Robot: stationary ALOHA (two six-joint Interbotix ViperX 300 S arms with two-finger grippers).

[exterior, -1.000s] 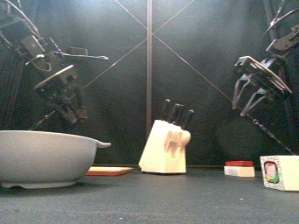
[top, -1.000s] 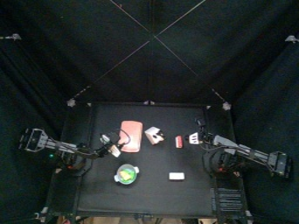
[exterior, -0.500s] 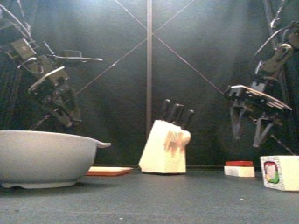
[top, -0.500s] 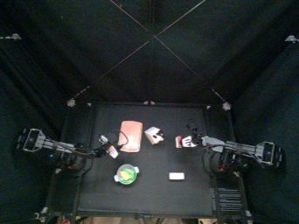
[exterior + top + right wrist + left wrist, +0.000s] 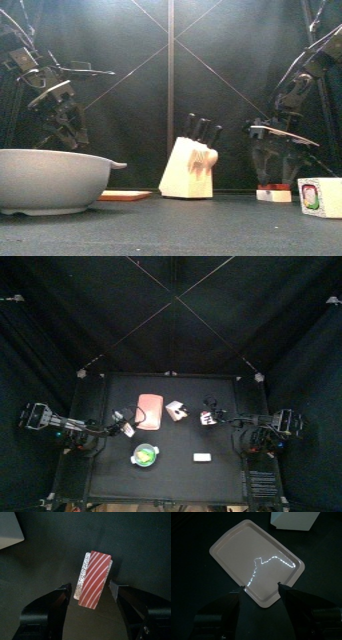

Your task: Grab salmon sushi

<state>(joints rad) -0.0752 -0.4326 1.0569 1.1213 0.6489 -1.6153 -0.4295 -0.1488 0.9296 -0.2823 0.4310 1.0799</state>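
Right gripper (image 5: pixel 90 594) spread wide over the salmon sushi (image 5: pixel 93 578).
The sushi lies between its 2 jaws, untouched, just beside the knife block (image 5: pixel 175 408); left gripper's (image 5: pixel 261 587) jaws stand apart.

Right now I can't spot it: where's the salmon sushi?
Top view: salmon sushi on the table's right side, right of the knife block; the open right pincer straddles it.

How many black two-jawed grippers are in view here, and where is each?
2. The left gripper hangs open above the edge of the salmon-pink rounded rectangular slab. The right gripper sits low, its open jaws either side of the small red-striped salmon sushi block. Neither is hidden.
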